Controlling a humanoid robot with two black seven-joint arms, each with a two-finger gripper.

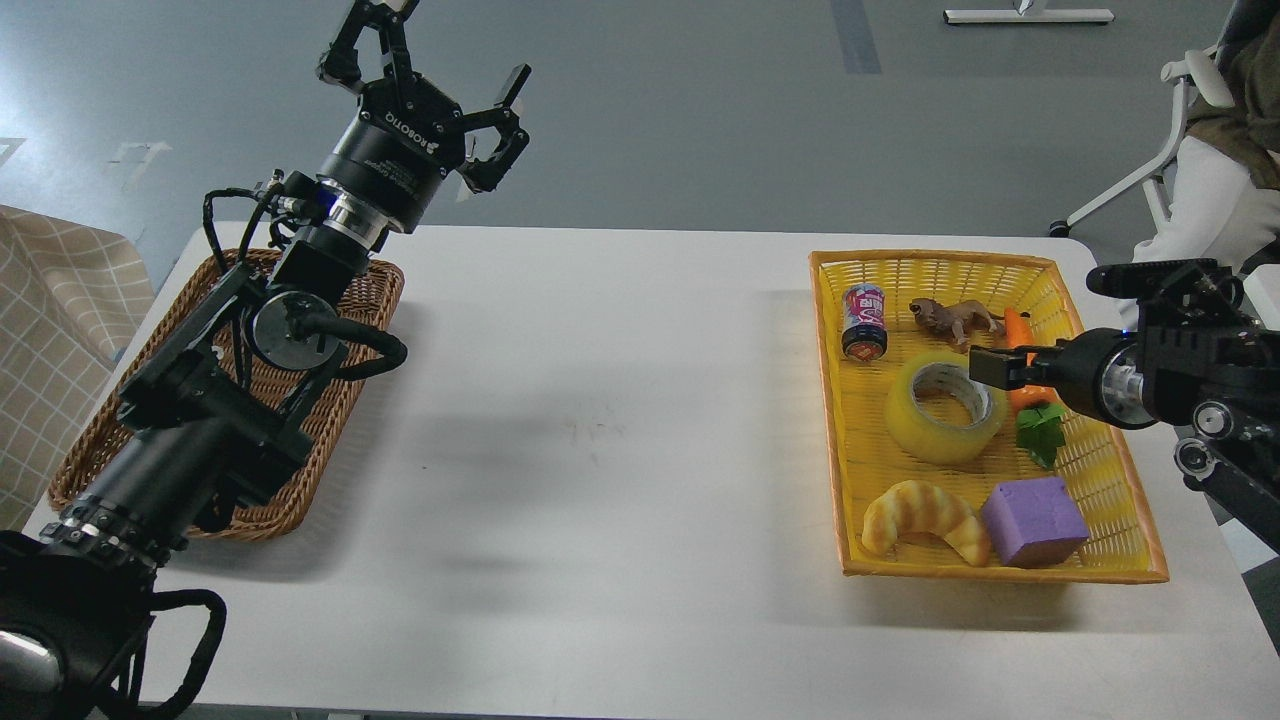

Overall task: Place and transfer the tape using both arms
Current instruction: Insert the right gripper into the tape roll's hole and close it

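Observation:
The tape point(930, 432), a yellow translucent roll with a grey-white core, lies flat in the middle of the yellow basket point(830, 420) at the right of the white table. My right gripper point(992, 367) reaches in from the right, and its tip is over the roll's right rim. It is dark and seen end-on, so its fingers cannot be told apart. My left gripper point(440, 60) is open and empty, raised high above the table's far left, beyond the wicker basket point(375, 295).
The yellow basket also holds a can point(865, 320), a toy animal point(950, 318), a carrot point(1018, 328) partly behind my right gripper, a croissant toy point(925, 518) and a purple block point(1033, 520). A chair with a person point(1215, 150) is at the far right.

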